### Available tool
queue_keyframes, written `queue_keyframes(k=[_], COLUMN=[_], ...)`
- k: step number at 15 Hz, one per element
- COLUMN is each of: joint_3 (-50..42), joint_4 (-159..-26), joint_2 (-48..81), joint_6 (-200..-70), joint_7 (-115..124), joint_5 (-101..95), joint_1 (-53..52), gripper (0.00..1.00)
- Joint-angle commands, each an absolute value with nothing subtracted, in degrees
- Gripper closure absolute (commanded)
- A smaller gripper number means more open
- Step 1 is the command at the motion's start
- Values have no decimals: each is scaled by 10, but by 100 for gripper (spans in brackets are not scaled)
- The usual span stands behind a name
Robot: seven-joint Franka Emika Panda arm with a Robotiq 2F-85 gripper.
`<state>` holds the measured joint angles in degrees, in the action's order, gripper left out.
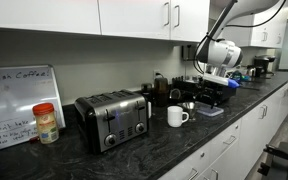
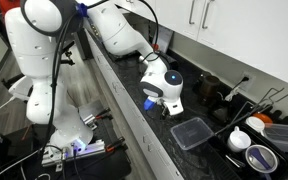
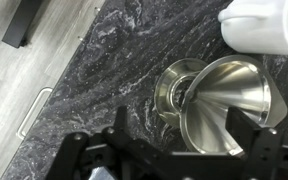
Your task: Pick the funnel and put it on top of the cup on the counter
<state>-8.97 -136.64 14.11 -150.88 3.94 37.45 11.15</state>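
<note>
Silvery funnel [image 3: 234,95], white cup [image 1: 176,116], black speckled counter [image 3: 124,60].

The funnel [image 3: 229,100] is gleaming as smooth, polished metal, its inside mirroring the light. The counter [image 3: 114,60] under it is showing a glossy, dark, speckled stone-look surface. The toaster [image 1: 112,118] is presenting brushed silvery metal sides. The cup [image 1: 176,116] is looking like smooth white glazed ceramic. The cabinet doors [image 1: 134,15] are shining white and smooth, and the floor [image 3: 19,90] is showing a matt grey wood grain.
</note>
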Motion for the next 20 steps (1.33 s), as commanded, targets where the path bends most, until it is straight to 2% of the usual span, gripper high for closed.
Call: queue_keyframes(k=[1,20], joint_3=[-65,-64], joint_4=[-1351,-1321], joint_2=[161,213], joint_6=[-1510,-1517], joint_7=[-3,-150], joint_5=[432,584], joint_1=[131,130], gripper=[0,0])
